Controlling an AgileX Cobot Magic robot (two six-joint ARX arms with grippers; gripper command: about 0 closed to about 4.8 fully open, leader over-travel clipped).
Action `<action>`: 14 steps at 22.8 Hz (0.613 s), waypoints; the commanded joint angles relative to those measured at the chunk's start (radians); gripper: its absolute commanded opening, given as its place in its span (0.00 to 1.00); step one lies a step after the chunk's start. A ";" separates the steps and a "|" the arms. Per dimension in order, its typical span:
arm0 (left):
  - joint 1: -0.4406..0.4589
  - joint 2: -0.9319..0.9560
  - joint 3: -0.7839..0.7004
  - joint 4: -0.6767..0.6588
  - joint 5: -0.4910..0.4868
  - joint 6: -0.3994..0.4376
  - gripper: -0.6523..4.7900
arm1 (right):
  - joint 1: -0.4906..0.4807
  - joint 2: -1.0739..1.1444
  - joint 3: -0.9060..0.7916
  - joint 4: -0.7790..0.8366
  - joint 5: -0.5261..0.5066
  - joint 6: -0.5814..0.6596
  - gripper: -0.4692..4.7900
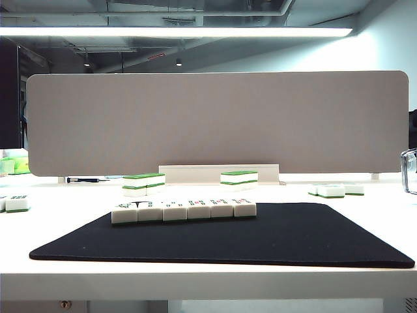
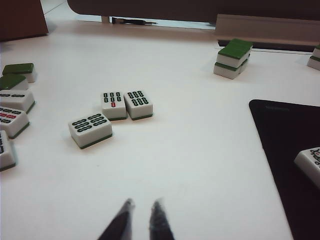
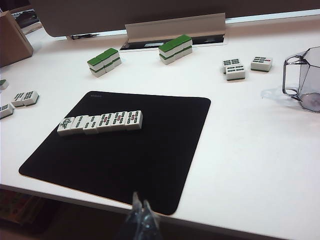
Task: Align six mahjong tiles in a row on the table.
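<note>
Six mahjong tiles (image 1: 184,210) lie side by side in one row near the far left of the black mat (image 1: 260,241) on the white table (image 1: 195,282). The right wrist view shows the same row of tiles (image 3: 100,121) on the mat (image 3: 150,150). Just the row's end tile (image 2: 310,162) enters the left wrist view. Neither gripper appears in the exterior view. My left gripper (image 2: 143,205) hovers over bare table left of the mat, its tips a narrow gap apart with nothing between them. My right gripper (image 3: 140,200) is held up high, tips together and empty.
Two stacks of green-topped tiles (image 1: 143,182) (image 1: 238,177) stand behind the mat before the grey divider (image 1: 215,120). Loose tiles lie at the right (image 1: 335,190) and left (image 2: 112,105). A clear plastic cup (image 3: 302,77) stands at the far right.
</note>
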 commanded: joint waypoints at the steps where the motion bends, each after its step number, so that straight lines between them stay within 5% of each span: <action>1: -0.001 0.000 -0.002 -0.010 0.007 -0.003 0.21 | 0.002 -0.011 0.002 0.011 0.000 0.000 0.09; 14: -0.001 0.000 -0.002 -0.010 0.007 -0.003 0.21 | 0.001 -0.012 -0.185 0.379 0.004 -0.013 0.09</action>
